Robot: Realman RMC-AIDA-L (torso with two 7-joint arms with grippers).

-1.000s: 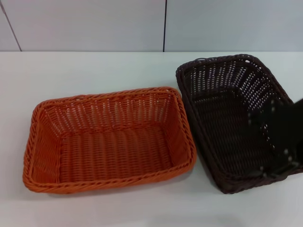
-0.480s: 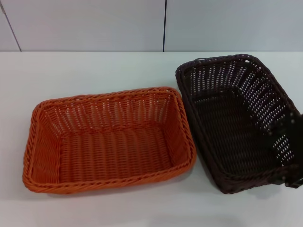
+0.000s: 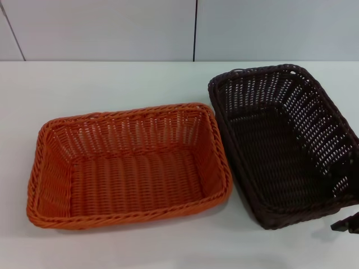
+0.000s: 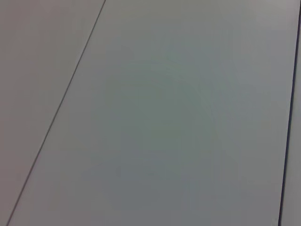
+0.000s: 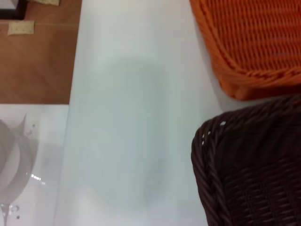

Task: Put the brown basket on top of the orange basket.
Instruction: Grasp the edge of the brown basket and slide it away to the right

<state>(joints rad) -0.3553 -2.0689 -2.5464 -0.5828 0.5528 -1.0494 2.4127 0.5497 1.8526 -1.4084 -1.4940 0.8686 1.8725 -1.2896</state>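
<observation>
Brown basket (image 3: 283, 143) sits flat on white table (image 3: 112, 84), right side, open side up, nothing inside. Orange basket (image 3: 129, 165) just beside it on left, near corners close, maybe touching, can't tell. Not stacked yet. Right gripper (image 3: 346, 224) only small black bit at picture edge, near brown basket's front right corner; fingers hidden, can't tell. Left gripper not seen.
</observation>
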